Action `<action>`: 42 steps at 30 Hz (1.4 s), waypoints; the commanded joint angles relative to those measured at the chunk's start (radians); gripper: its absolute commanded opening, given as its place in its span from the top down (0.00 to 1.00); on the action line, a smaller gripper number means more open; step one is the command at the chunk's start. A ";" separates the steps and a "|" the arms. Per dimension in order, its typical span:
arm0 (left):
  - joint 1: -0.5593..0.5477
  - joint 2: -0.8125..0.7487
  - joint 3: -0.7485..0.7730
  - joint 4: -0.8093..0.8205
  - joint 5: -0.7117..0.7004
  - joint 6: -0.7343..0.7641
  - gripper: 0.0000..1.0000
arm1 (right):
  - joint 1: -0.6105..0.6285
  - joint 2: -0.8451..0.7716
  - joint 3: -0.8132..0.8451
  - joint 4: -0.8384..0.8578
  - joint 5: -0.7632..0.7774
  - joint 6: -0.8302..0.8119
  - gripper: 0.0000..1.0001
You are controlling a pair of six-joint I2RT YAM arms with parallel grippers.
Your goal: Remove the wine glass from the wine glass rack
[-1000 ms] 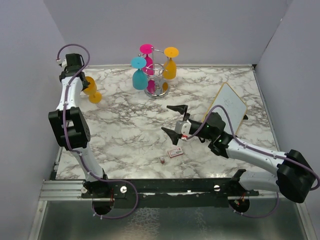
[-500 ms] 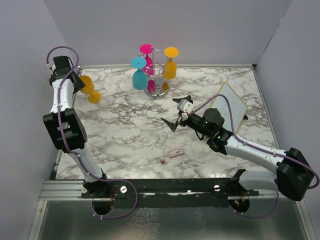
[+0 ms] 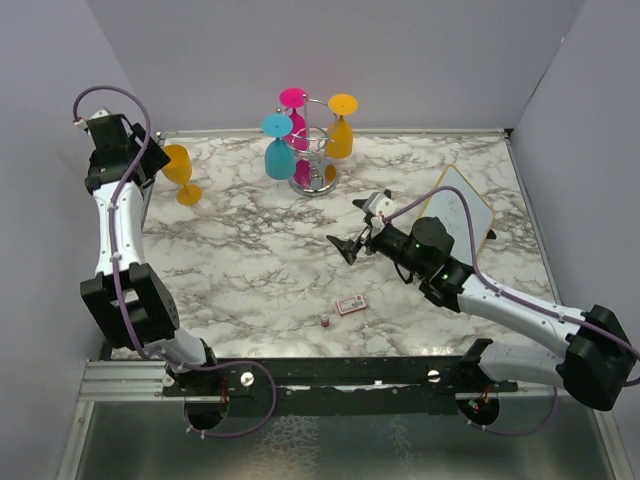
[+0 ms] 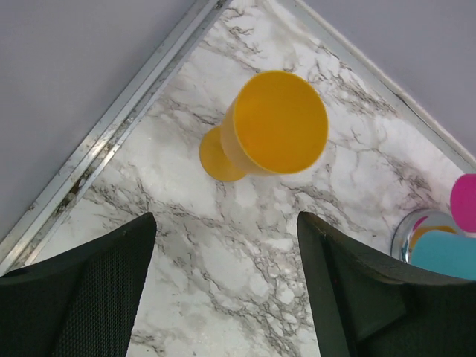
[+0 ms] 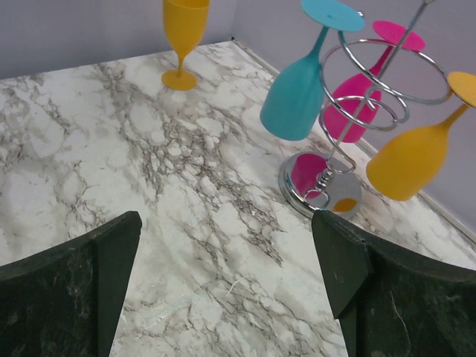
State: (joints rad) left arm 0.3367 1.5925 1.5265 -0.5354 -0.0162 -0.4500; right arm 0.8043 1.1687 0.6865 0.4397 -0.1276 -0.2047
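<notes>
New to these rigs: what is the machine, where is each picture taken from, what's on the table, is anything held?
Two robot arms are bolted at the table's near edge. One picture looks down from above and behind them. The other two come from wrist cameras, each showing its arm's dark fingers below. On the marble table stands a chrome wine glass rack with a teal glass, a pink glass and a yellow glass hanging upside down. A second yellow glass stands upright at the far left. A small card lies near the front, a white board at the right. The left pincer and right pincer are open and empty.
</notes>
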 commanded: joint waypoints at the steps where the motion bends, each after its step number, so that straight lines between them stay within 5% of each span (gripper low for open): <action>1: -0.055 -0.111 -0.093 0.159 0.052 -0.001 0.21 | 0.006 -0.065 0.014 -0.061 0.173 0.096 0.00; 12: -0.376 -0.250 -0.253 0.375 0.133 0.075 0.20 | 0.006 -0.073 0.076 -0.205 0.292 0.205 0.00; 19: -0.489 -0.266 -0.294 0.445 0.199 0.089 0.19 | 0.006 -0.053 0.160 -0.317 0.302 0.305 0.00; 26: -0.500 -0.225 -0.206 0.353 0.243 0.023 0.22 | 0.001 -0.044 0.218 -0.353 0.300 0.346 0.00; 32: -0.459 -0.150 -0.065 0.251 0.339 -0.233 0.31 | 0.001 -0.085 0.231 -0.374 0.333 0.333 0.00; 42: -0.400 -0.016 -0.014 0.304 0.414 -0.542 0.36 | 0.001 -0.232 0.158 -0.320 0.352 0.310 0.00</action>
State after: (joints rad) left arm -0.0658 1.4982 1.4609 -0.2562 0.2909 -0.8303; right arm 0.8040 0.9894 0.8585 0.0830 0.1822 0.1181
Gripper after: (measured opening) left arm 0.672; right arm 0.998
